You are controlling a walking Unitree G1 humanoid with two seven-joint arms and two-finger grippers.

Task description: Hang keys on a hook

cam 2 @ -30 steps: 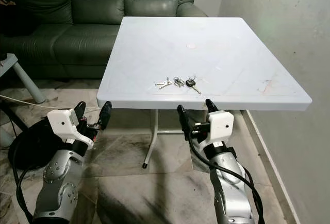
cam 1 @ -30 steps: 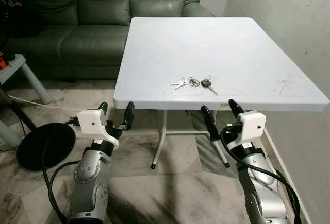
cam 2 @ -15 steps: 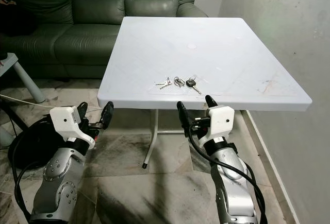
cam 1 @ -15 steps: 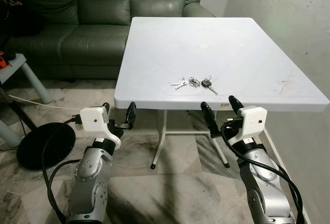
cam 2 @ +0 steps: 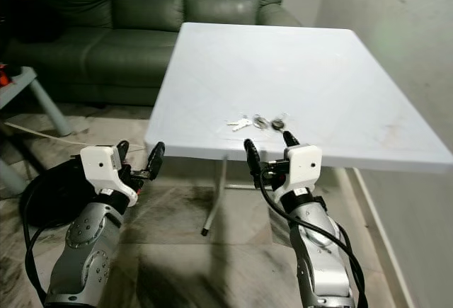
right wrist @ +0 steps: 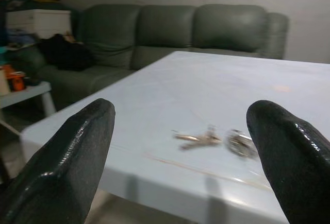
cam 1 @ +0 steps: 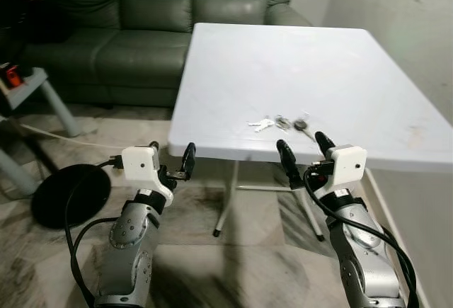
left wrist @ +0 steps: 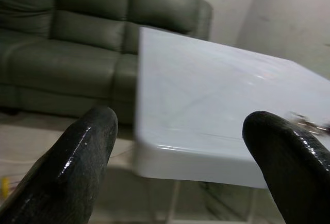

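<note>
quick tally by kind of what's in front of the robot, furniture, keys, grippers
bunches of keys: 3
white table: 1
green sofa: 1
side table: 1
black round base on the floor: 1
grippers: 2, left gripper and right gripper, jaws open
total: 9

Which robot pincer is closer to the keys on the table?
The right pincer. Its open fingers sit just in front of the keys, while the left pincer is off by the table's corner.

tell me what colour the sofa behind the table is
Dark green, leather-like. The sofa shows best in the left eye view, behind the white table.
</note>
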